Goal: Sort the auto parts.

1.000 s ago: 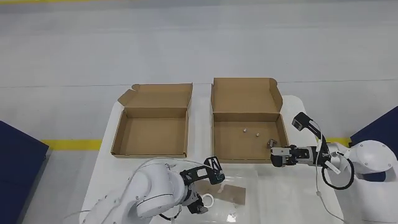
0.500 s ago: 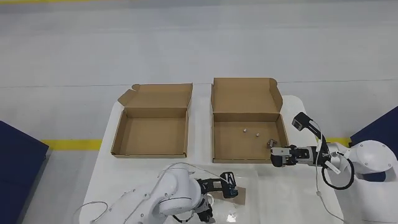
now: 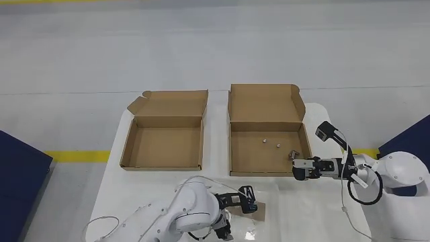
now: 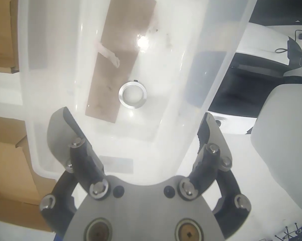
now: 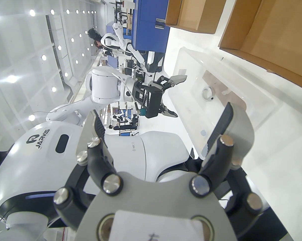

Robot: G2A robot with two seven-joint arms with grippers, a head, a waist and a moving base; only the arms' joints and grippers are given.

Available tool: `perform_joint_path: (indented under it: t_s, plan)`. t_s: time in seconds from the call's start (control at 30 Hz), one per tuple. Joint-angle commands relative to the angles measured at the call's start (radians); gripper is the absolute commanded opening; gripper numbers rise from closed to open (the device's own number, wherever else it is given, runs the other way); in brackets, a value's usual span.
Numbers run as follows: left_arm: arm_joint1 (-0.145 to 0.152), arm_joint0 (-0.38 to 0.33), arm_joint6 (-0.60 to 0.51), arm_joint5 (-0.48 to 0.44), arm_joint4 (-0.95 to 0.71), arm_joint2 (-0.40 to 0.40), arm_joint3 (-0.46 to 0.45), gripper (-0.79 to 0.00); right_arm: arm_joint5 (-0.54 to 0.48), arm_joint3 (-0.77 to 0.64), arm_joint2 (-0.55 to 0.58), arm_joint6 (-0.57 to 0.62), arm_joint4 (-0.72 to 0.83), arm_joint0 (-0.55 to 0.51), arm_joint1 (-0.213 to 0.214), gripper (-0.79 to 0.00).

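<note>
A silver metal ring (image 4: 132, 94) lies on the floor of a clear plastic bin (image 4: 231, 51), beside a brown cardboard strip (image 4: 120, 58). My left gripper (image 4: 135, 126) hangs open just above the bin's end, with the ring ahead of its fingers and nothing held. In the top view this gripper (image 3: 247, 200) is over the bin (image 3: 275, 195) at the table's front. My right gripper (image 3: 296, 169) stands open and empty at the front right corner of the right cardboard box (image 3: 266, 149). The right wrist view shows the ring (image 5: 207, 93) and the left gripper (image 5: 179, 96).
An open cardboard box (image 3: 163, 144) with a bare floor stands at the back left. The right box holds a few small parts (image 3: 265, 138). A narrow strip of white table (image 3: 216, 141) runs between the two boxes.
My left arm has shifted a little and lowered its gripper over the clear bin; most of that happened early on. The right arm has stayed still.
</note>
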Motion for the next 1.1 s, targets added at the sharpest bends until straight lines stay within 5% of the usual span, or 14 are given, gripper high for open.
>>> perform_joint_path:
  t_s: [0.0,0.4,1.07]
  plan:
    - [-0.006,-0.010,0.007,0.000,0.005,0.014,0.024,0.000,0.000,0.000,0.000,0.000,0.000,0.000,0.000,0.000]
    - [-0.054,-0.068,0.052,0.030,0.013,0.089,0.154,0.000,0.000,0.000,0.000,0.000,0.000,0.000,0.000,0.000]
    - [-0.079,-0.072,0.120,0.050,0.019,0.117,0.244,0.000,0.000,0.000,0.000,0.000,0.000,0.000,0.000,0.000]
